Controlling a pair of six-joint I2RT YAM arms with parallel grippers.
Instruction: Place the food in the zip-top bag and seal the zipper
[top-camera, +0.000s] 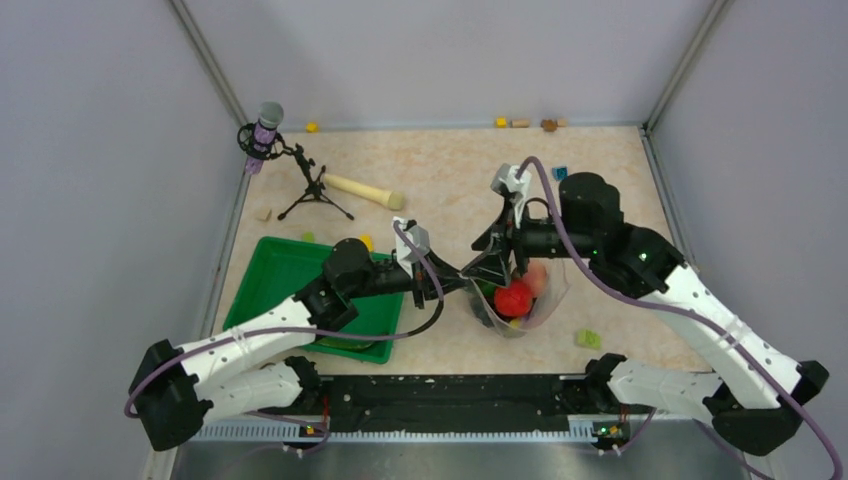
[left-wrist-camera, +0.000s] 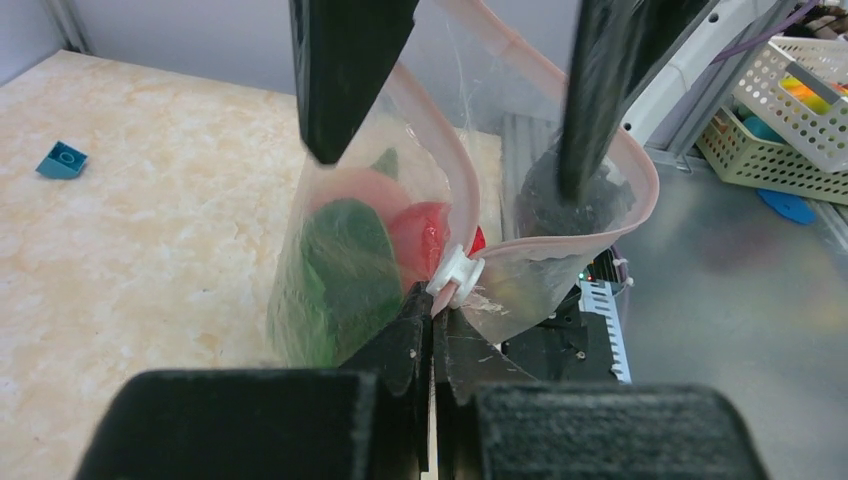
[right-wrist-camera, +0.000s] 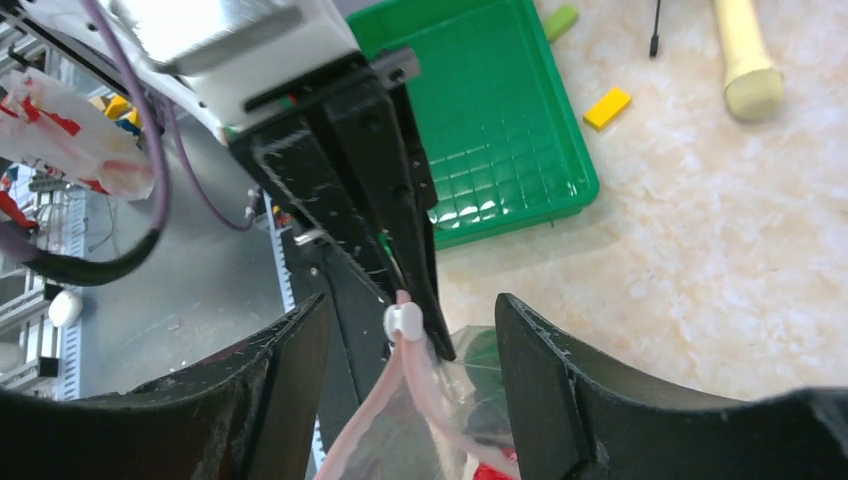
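The zip-top bag hangs upright at the table's middle. Through it show green bok choy, a red strawberry, dark berries and a peach. My left gripper is shut on the bag's end, right under the white slider of the pink zipper. The zipper's two strips stand apart, so the mouth is open. My right gripper is open and straddles the zipper, close to the slider. Both grippers meet above the bag in the top view, left and right.
A green tray lies left of the bag, under my left arm. A rolling pin and a microphone tripod stand at the back left. Small blocks lie about: green, blue, yellow.
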